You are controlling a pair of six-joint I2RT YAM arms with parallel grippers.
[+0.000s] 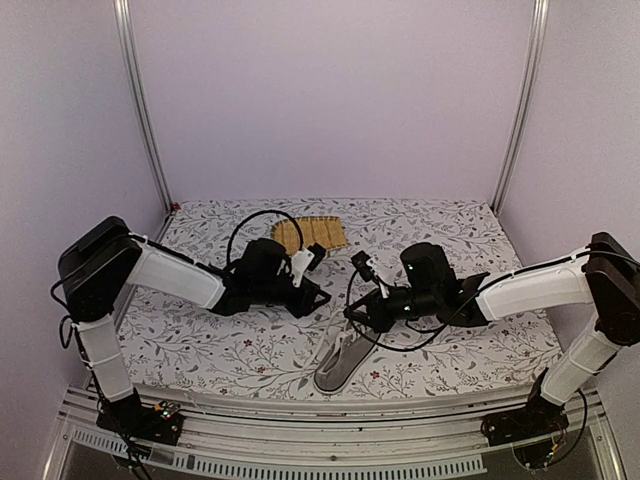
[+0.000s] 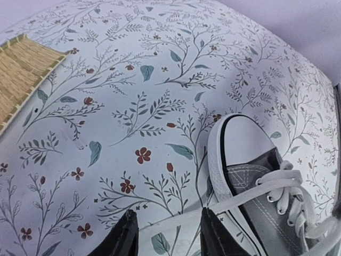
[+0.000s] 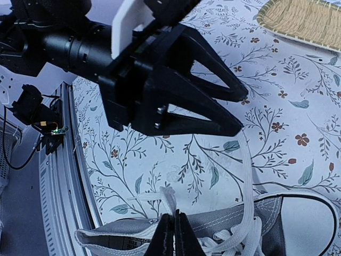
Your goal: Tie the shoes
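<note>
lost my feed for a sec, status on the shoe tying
Left gripper partly open, a lace strand running up to it. Right gripper shut on a second strand over the shoe. Sneaker upright, no bow. Bamboo mat well clear.

the sneaker [image 1: 336,366] lies near the front edge of the surface [image 1: 200,350], about midway across. the mat [image 1: 311,233] lies behind it, toward the back. the left gripper [image 1: 320,298] hangs between them, the right gripper [image 1: 352,313] over the sneaker; a lace [image 3: 246,176] runs from the sneaker to each.
</note>
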